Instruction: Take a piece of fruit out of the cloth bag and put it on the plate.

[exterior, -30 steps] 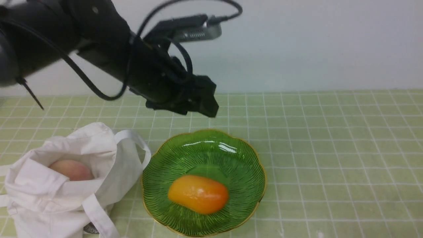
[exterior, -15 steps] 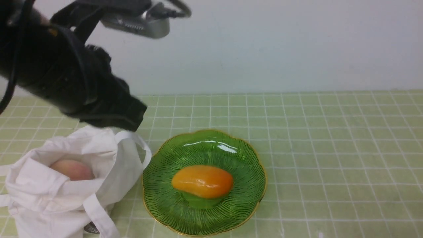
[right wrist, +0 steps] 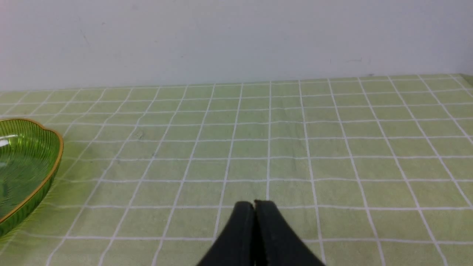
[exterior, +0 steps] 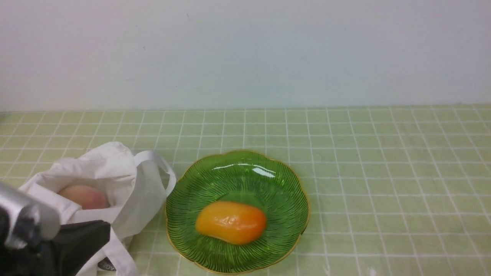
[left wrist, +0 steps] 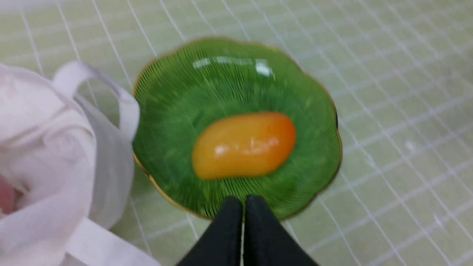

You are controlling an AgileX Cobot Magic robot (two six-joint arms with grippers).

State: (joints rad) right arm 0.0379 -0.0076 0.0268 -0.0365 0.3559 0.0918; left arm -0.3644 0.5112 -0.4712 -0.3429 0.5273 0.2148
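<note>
my left gripper (left wrist: 244, 201) is closed, its two black fingers (left wrist: 227, 229) pressed tip to tip with nothing between them. in its wrist view the tips line up with the rim of the plate (left wrist: 306, 96) on my side. the front view shows my left arm (exterior: 57, 245) low in the left corner, apart from the dish and in front of the cloth bag (exterior: 126, 180). my right gripper (right wrist: 254, 204) is closed too and empty, over bare tablecloth (right wrist: 332, 147) to the right of the plate, with only the dish's edge showing in that view.

the fruit (exterior: 231, 222), a glossy yellow-orange mango, lies on its side in the middle of the green plate, touching nothing but the dish. the cloth bag slumps on the tablecloth just left of the plate. one strap handle (exterior: 161, 165) loops up close to the gold rim; i cannot tell whether they touch. a paler pinkish peach (exterior: 84, 196) sits inside the bag's open mouth. a plain white wall (exterior: 245, 53) runs behind.
</note>
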